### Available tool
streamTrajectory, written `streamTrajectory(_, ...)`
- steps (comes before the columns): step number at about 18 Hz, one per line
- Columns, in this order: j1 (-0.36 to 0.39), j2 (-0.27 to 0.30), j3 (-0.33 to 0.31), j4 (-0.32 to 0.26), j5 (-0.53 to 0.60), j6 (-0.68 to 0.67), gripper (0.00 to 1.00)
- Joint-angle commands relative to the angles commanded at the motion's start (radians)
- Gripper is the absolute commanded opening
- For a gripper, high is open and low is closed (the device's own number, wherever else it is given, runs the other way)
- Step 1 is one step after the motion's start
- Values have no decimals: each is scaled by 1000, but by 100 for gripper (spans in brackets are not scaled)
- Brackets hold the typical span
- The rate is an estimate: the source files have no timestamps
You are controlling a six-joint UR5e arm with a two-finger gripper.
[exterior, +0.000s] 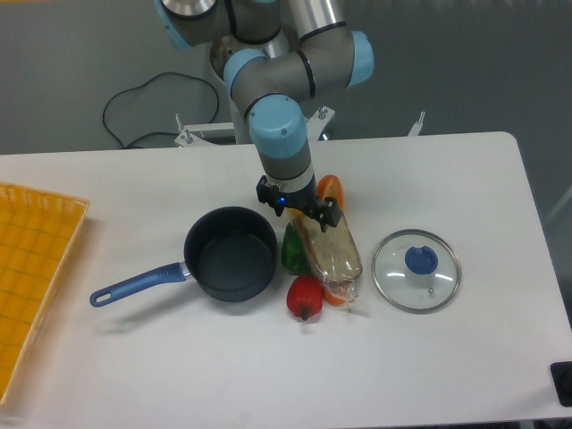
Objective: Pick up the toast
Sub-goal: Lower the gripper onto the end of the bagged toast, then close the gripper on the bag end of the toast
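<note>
We see one wrapped toast (331, 249) mid-counter (465, 179), our tool (298, 207) at its far end, grip unclear, no readable labels.

A white table (447, 375) with rounded corners fills most of the view and is evenly lit, so that only soft shadows are cast on it. Behind it a dull grey floor (465, 63) is seen, darker than the tabletop. A black cable (134, 103) is looped on that floor at the upper left, just beyond the table's far edge. Metal brackets (185, 134) are fixed along that far edge. A dark corner (563, 382) is cut off at the lower right.
</note>
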Motion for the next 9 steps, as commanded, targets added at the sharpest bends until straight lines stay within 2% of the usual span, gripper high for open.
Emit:
streamTrajectory(3, 0, 0, 2, 2, 2, 0, 96)
streamTrajectory(9, -2, 0, 2, 8, 9, 0, 77)
